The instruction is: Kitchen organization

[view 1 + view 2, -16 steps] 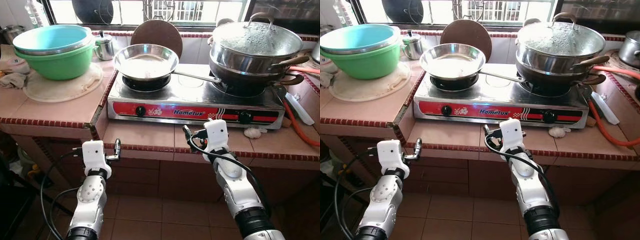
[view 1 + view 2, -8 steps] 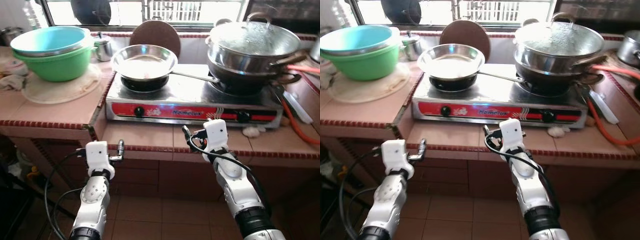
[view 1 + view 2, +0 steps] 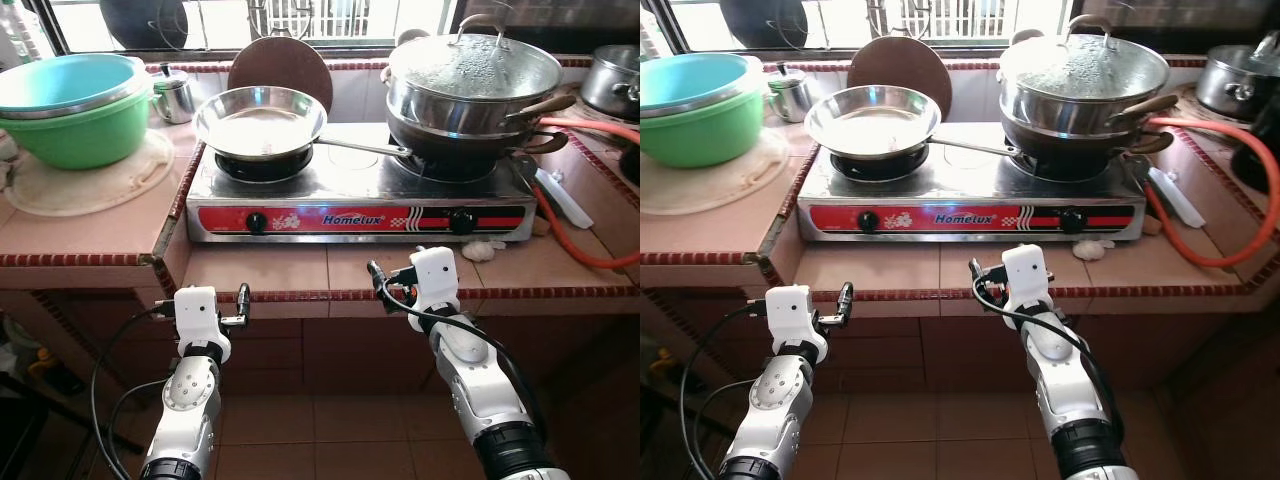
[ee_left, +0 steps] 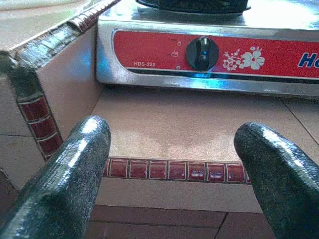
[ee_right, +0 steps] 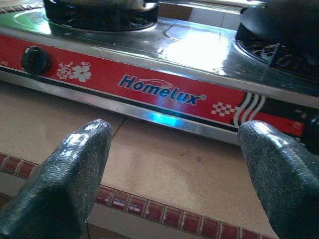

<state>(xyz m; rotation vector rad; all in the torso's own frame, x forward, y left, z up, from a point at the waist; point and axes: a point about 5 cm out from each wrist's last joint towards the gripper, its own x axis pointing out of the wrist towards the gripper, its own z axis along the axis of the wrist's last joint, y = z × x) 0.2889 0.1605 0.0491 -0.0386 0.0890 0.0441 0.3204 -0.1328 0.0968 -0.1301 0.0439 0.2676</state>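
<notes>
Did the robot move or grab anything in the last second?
Nothing was grabbed. The camera swung rightward, so the whole kitchen slid left in the head views. The left gripper and right gripper stay open and empty before the red-fronted steel gas stove. The shiny steel frying pan stays on its burner.

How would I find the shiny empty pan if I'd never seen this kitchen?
Look for the red-fronted stove on the tiled counter. It has two burners; the frying pan sits on the left one, its long thin handle pointing right. Unlike the big stacked, lidded pots beside it, it is shallow, open and empty.
</notes>
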